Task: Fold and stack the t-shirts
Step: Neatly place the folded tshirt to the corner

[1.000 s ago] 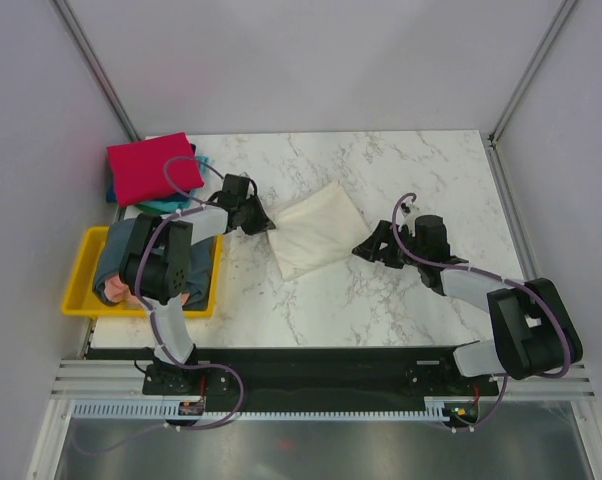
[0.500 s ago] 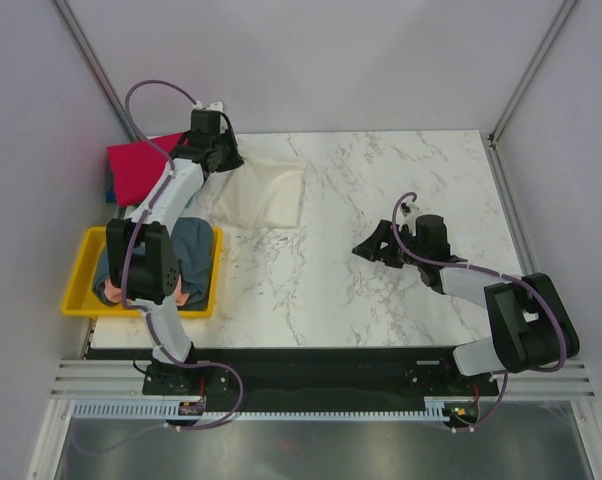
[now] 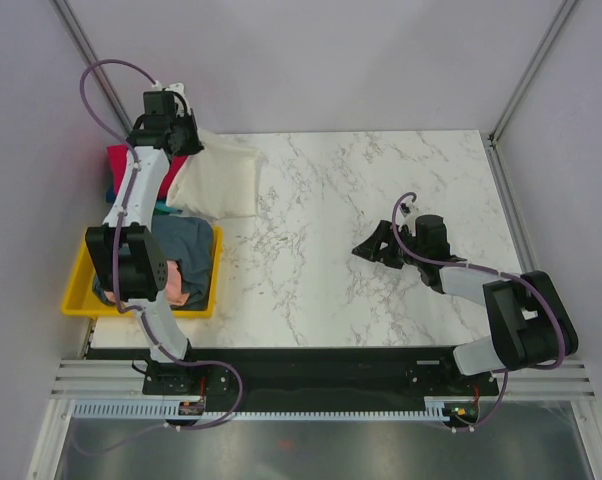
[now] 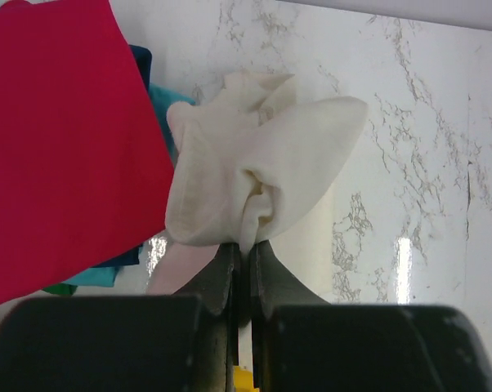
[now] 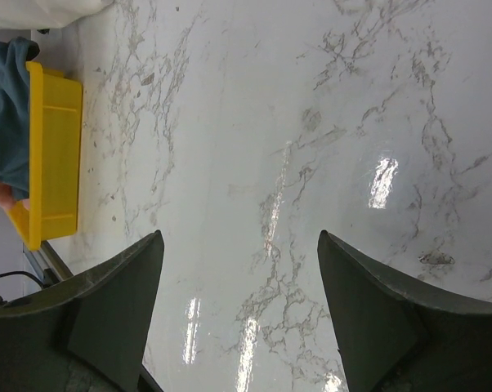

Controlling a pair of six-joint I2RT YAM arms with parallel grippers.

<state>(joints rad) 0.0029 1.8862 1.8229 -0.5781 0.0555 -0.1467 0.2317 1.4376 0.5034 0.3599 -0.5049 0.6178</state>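
Note:
My left gripper (image 3: 184, 143) is shut on a bunched edge of the cream-white t-shirt (image 3: 221, 178) at the far left of the table. In the left wrist view the closed gripper (image 4: 246, 245) pinches the cream cloth (image 4: 262, 171), which hangs beside and partly over the folded red t-shirt (image 4: 66, 147). A teal t-shirt (image 4: 95, 276) peeks out under the red one. The slate grey-blue t-shirt (image 3: 189, 245) and a salmon pink t-shirt (image 3: 177, 290) lie in the yellow tray. My right gripper (image 3: 366, 250) stands open and holds nothing, low over bare marble (image 5: 239, 245).
The yellow tray (image 3: 77, 300) sits at the near left edge, also in the right wrist view (image 5: 54, 155). Grey walls and metal corner posts (image 3: 96, 70) close the table at the back. The left arm (image 3: 131, 195) stretches over the tray and the stack.
My left arm has swung the cream-white t-shirt from the middle of the table to the far left, against the red one. The right arm has not moved.

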